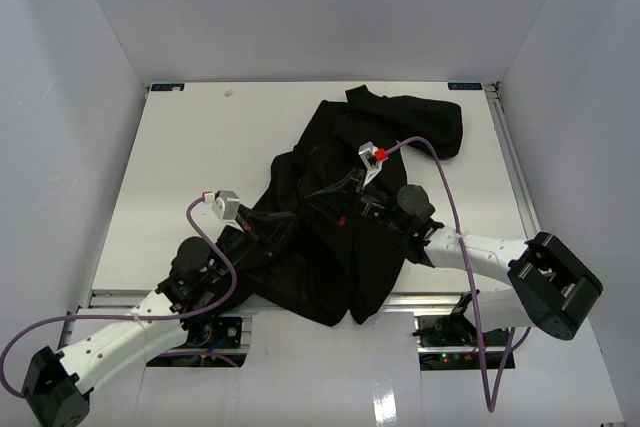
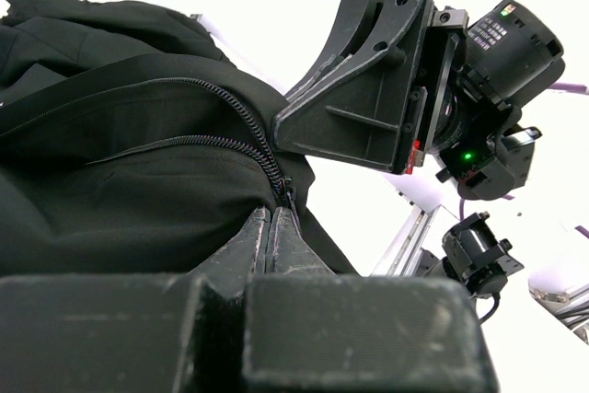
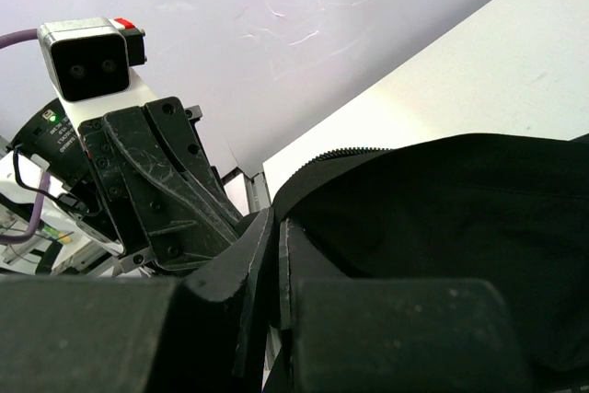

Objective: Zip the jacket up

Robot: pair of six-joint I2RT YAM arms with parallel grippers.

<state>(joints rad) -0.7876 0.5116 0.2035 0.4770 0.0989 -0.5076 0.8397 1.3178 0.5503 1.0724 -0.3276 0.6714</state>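
Step, by my read: early, zip mostly undone, both claws just getting hold at one end. L gripper [image 2: 276, 213]: jaws pinched tight on the jacket [image 1: 340, 217] right where the 2 rows of zip teeth [image 2: 230, 112] meet; can't tell if the slider is in the pinch. R gripper [image 3: 276, 223], just beside it: jaws closed on a toothed fabric edge. Next move needs one claw anchoring the hem, the other on the slider pull, fabric kept taut. Jacket: black, soft, crumpled mid-table [image 1: 200, 147], near part over the near edge, far part bunched far-right.
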